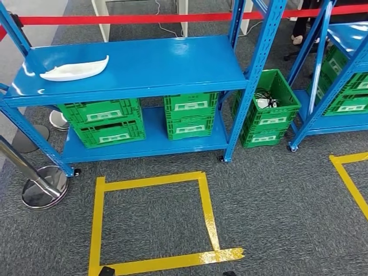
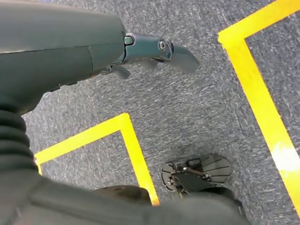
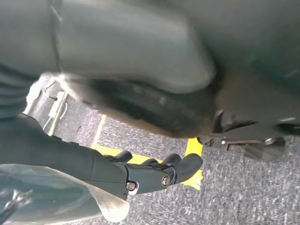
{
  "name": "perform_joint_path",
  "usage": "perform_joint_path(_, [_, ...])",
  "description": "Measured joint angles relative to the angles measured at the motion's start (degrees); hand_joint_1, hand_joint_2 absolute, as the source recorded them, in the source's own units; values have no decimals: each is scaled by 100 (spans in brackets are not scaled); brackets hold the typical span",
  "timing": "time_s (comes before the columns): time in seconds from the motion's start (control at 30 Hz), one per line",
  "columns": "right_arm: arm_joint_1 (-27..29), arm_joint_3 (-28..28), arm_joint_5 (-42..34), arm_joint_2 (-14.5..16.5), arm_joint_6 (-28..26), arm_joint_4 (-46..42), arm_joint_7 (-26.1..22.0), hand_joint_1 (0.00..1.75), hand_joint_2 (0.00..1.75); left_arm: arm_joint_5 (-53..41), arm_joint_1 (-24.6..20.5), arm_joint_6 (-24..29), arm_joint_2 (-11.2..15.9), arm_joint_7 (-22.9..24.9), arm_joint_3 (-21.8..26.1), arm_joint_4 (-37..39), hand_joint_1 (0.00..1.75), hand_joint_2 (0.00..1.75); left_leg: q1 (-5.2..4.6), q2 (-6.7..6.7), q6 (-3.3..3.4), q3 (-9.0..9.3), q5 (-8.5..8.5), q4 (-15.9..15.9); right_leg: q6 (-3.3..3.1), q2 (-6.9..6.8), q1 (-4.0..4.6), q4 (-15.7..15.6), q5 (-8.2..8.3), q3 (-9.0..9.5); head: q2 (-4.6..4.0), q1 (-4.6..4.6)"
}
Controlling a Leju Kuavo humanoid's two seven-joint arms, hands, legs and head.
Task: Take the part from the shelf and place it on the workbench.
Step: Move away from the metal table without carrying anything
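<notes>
part: a long white curved piece [image 1: 75, 69], seen lying flat on the top level of the blue shelf [image 1: 173, 63], toward its left end, nothing touching it
left hand: [image 2: 106, 51] seen hanging over grey carpet, fingers stretched out and a bit apart, nothing held; part is well away from it
right hand: [image 3: 141, 173] also seen low over the carpet, fingers loosely curled with gaps between them, nothing gripped; pretty blurry view though
floor near left hand: yellow tape lines [image 2: 134, 150] are seen just beyond the fingers, on the carpet
floor near right hand: a yellow tape corner [image 3: 193, 159] is seen right behind the fingertips
other stuff: green crates [image 1: 104, 121] are stacked on the shelf's lower level, well below the part; a red barrier tape [image 1: 130, 19] is strung behind the shelf
</notes>
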Motion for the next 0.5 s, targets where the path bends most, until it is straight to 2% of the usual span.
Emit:
perform_joint_path(0.03, [7,-10,0,0,-1,-1,1,0,175,0,2,0,-3,0,1,0,0,175,0,-19,0,7,-7,2,11,6,-1,109,39,-92,0,0])
perform_joint_path(0.07, [8,-15,0,0,-1,-1,1,0,175,0,4,1,-4,0,1,0,0,175,2,-41,-7,18,-16,7,18,7,-4,-9,194,-70,0,0])
perform_joint_path(0.13, [4,-18,0,1,-2,-2,5,0,175,0,4,1,-10,0,0,0,0,175,11,-85,-42,46,-54,34,20,24,-16,-707,624,228,0,1])
perform_joint_path(0.17, [3,-19,0,2,-3,-1,9,0,175,0,0,1,-12,0,-1,0,0,175,6,-104,-71,45,-80,70,10,48,-20,-1049,750,395,0,3])
perform_joint_path(0.2, [5,-19,0,4,-3,0,13,0,175,0,-4,1,-13,0,-1,0,0,175,-1,-118,-102,37,-96,96,-12,71,-20,-1263,802,504,0,2])
perform_joint_path(0.3, [9,-26,0,9,-7,0,16,0,175,0,1,2,-10,0,0,0,0,175,-10,-136,-167,13,-105,128,-105,93,-9,-1347,783,564,0,-11])
perform_joint_path(0.37, [-1,-38,2,13,-19,0,19,0,175,1,2,2,-8,0,0,0,0,175,-2,-102,-217,-35,-205,266,-167,71,-25,-1364,792,586,0,-36])
perform_joint_path(0.4, [-7,-44,14,15,-43,0,28,0,175,12,-2,-2,-6,4,0,0,0,175,5,-80,-248,-125,-330,476,-198,52,-36,-1374,791,600,0,-50])
perform_joint_path(0.5, [-19,-18,47,8,-182,-38,73,0,175,195,37,-88,14,76,-11,2,0,175,31,-50,-307,-614,-769,1516,-244,-2,-36,-1375,767,624,0,-67])
